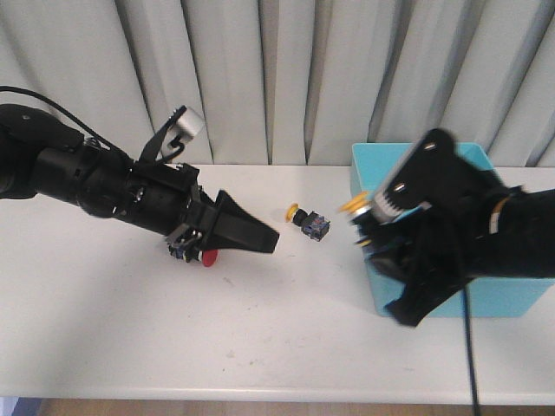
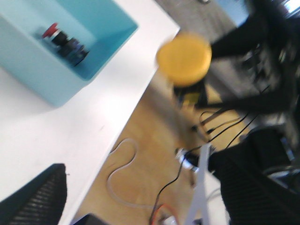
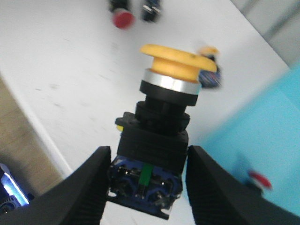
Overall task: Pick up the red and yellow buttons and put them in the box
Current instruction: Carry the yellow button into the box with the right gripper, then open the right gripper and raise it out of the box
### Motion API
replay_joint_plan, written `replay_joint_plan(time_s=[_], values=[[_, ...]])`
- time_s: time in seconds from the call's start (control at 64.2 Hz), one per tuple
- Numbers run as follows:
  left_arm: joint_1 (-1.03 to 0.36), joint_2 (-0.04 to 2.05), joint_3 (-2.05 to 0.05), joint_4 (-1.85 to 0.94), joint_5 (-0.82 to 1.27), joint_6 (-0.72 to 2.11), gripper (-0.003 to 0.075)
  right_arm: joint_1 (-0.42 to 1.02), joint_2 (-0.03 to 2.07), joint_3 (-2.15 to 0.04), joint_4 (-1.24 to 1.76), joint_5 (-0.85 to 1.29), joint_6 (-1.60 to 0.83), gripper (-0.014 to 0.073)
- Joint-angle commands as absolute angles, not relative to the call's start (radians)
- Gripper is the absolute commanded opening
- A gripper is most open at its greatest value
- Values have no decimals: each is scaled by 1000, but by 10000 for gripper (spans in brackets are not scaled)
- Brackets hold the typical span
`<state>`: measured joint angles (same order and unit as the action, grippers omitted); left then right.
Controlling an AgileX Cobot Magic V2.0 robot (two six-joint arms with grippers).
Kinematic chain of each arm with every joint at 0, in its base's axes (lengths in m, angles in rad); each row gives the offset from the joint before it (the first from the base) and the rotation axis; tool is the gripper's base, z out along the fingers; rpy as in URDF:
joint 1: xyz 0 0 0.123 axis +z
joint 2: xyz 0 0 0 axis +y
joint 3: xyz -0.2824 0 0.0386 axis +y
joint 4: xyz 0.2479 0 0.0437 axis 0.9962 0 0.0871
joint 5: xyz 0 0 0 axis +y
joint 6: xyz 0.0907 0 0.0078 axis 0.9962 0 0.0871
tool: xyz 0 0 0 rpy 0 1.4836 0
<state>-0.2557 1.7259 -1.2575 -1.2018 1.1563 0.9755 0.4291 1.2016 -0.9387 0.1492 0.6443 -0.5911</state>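
Yellow buttons: one in right fingers [image 3: 174, 78], one on table [image 1: 310, 221]; red buttons: one boxed [image 2: 63, 41], one tabled [image 1: 208, 257]; another button tabled, cap out of view.

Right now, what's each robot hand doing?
Left gripper: open, holding nothing.
Right gripper: fingers shut on a yellow button.
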Motion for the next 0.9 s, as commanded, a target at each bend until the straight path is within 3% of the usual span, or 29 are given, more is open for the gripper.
replay_joint_plan(time_s=[0.0, 0.156, 0.311, 0.888], values=[[-258, 1676, -1280, -1163, 1139, 979, 592, 322, 1168, -971, 108, 633, -466, 190], [-258, 1676, -1280, -1024, 1077, 955, 560, 122, 1213, -1003, 100, 708, -344, 196], [-258, 1676, -1280, -989, 1074, 951, 551, 18, 1350, -1108, 103, 815, -331, 199], [-258, 1676, -1280, -991, 1101, 951, 551, 16, 1895, -1459, 138, 782, -335, 205]])
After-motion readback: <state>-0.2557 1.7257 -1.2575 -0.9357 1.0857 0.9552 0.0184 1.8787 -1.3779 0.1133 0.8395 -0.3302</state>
